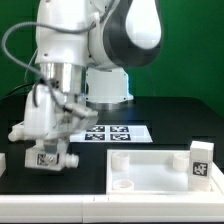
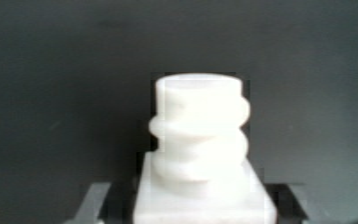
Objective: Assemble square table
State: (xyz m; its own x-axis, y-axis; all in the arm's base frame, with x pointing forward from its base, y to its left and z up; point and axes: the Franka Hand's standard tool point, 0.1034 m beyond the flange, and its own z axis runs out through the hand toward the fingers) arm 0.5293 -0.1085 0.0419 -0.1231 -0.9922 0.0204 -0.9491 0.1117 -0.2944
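My gripper (image 1: 47,148) is at the exterior view's left, low over the black table, shut on a short chunky white leg (image 1: 43,158) that carries a black-and-white tag. In the wrist view the leg (image 2: 197,125) fills the middle, its ribbed round end pointing away from me, with a dark finger (image 2: 105,203) pressed on each side of its base. The square table's white slab (image 1: 150,153) lies at the front right, rim and round sockets up. Another tagged leg (image 1: 200,163) stands at the slab's right end. Whether the held leg touches the table I cannot tell.
The marker board (image 1: 112,131) lies flat behind the slab, in front of the arm's white base (image 1: 108,85). A white piece (image 1: 3,162) shows at the left edge. A green wall closes the back.
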